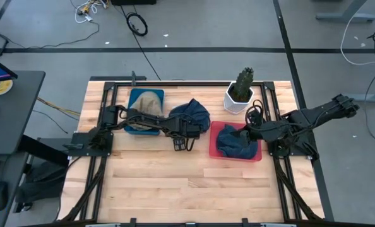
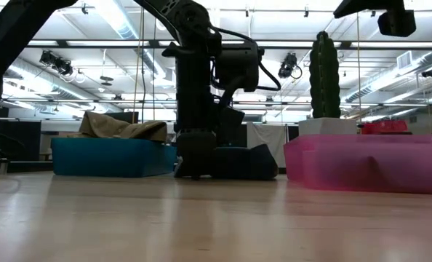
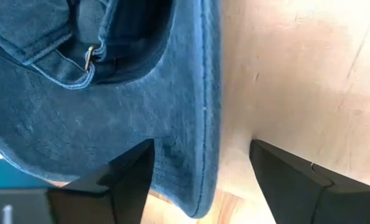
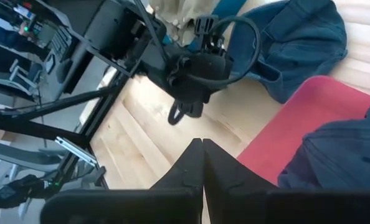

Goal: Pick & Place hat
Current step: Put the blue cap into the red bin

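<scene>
A dark blue denim hat (image 1: pixel 192 114) lies on the wooden surface (image 1: pixel 187 183) between a blue bin (image 1: pixel 144 111) and a red tray (image 1: pixel 235 142), touching neither as far as the high view shows. The left gripper (image 1: pixel 182 142) reaches across from the blue bin's side and hangs low at the hat's near edge. In the left wrist view its fingers (image 3: pixel 119 180) stand well apart, with the hat's brim (image 3: pixel 191 124) lying between them and bare wood beside it; nothing is clamped. The hat's strap and brass buckle (image 3: pixel 90 57) show in the same view.

A tan hat (image 1: pixel 146 101) rests in the blue bin, heaped above its rim in the low view. A second dark blue hat (image 1: pixel 235 142) sits in the red tray. Behind the tray stands a white pot holding a cactus (image 1: pixel 244 84).

The right gripper (image 1: pixel 245 133) hovers over the red tray, above the hat there. In the right wrist view its fingers (image 4: pixel 191 168) are pressed together, holding nothing.
</scene>
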Available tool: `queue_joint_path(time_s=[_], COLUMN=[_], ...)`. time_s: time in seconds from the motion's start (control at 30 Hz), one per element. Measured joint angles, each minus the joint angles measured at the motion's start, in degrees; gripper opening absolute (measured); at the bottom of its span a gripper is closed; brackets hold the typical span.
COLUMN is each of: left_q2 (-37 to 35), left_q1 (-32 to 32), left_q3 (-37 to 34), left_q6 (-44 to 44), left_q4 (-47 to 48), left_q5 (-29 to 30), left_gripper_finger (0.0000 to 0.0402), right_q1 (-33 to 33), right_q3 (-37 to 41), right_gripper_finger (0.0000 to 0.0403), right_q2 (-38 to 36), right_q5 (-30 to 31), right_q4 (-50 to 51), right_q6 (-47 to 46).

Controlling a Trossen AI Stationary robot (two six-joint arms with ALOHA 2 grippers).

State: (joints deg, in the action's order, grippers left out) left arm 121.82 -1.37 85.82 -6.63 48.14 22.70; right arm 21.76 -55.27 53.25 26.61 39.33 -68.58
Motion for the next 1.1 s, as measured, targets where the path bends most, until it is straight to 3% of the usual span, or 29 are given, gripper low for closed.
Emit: queue_joint_path(time_s=[0.13,0.53,0.93,1.1], left_q2=[0.07,-0.10,-7.53,-13.13], left_q1=[0.02,-0.09,0.26,0.42], left_q3=[-0.05,0.04,0.00,0.04], left_q6=[0.81,-0.44,-2.04,-3.23], left_q4=[-0.46,0.71,4.96,5.90], left_q5=[-0.22,2.65,2.58,6.70], left_gripper_finger=[0.0226,0.0019,0.0011,0.0011], right_q1=[-0.02,-0.02,-0.02,-0.02], right_q3=[0.00,0.00,0.00,0.00], right_gripper_finger=[0.0004,0.0004,0.0004,0.0004], right_q2=[0.00,0.00,0.01,0.00], right_q5=[1.04,2.55,3.44,4.48], right_q4=[-0.82,-0.74,0.78,1.21], right_q6=[0.01,0.23,-0.22,-0.89])
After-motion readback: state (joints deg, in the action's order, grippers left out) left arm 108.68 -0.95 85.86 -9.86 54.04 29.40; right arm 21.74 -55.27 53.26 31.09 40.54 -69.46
